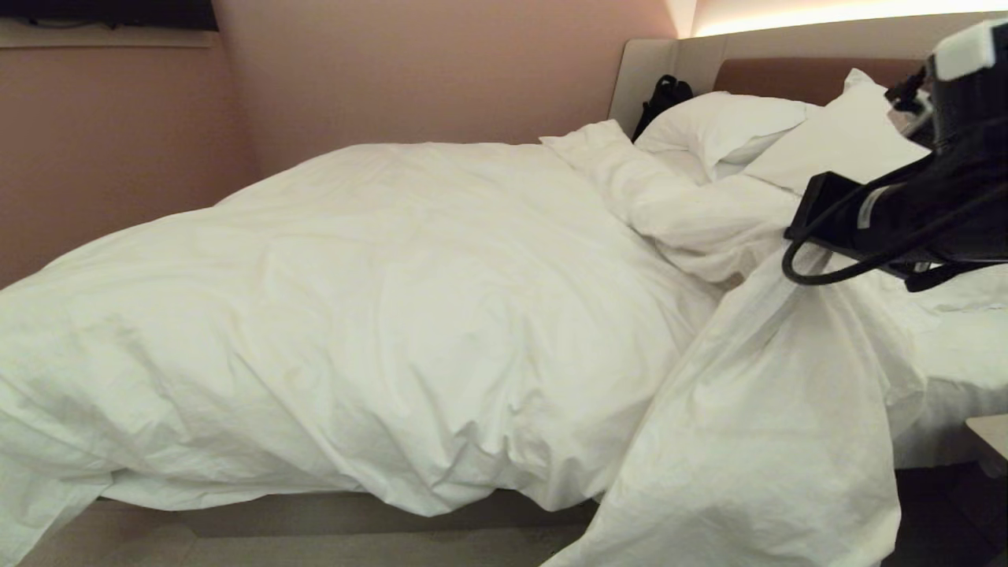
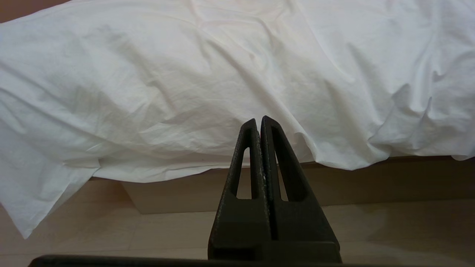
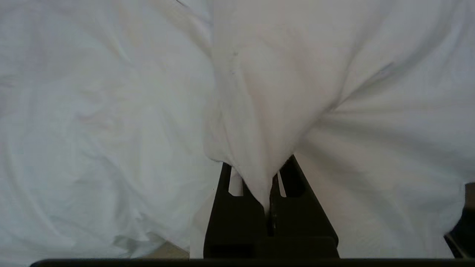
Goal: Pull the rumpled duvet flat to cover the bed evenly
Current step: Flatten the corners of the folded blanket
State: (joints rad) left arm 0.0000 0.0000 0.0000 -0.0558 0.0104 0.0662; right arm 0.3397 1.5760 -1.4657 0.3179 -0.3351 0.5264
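Note:
The puffy white duvet [image 1: 378, 315] lies heaped over the left and middle of the bed [image 1: 331, 516], and its near edge hangs over the grey-beige base. On the right, a raised fold of it [image 1: 772, 378] climbs to my right arm [image 1: 929, 213] and drapes down toward the floor. My right gripper [image 3: 261, 170] is shut on a pinch of this duvet cloth [image 3: 259, 111], which covers the fingertips. My left gripper [image 2: 258, 120] is shut and empty. It hangs low in front of the duvet's overhanging edge [image 2: 222, 74], apart from it.
Two white pillows [image 1: 724, 126] [image 1: 843, 142] lean on the padded headboard [image 1: 787, 75], with a black bag [image 1: 665, 98] beside them. Bare sheet [image 1: 961, 331] shows at the right. A light corner of furniture [image 1: 992, 441] stands by the bed's right side. The pale floor [image 2: 148, 230] runs along the base [image 2: 371, 181].

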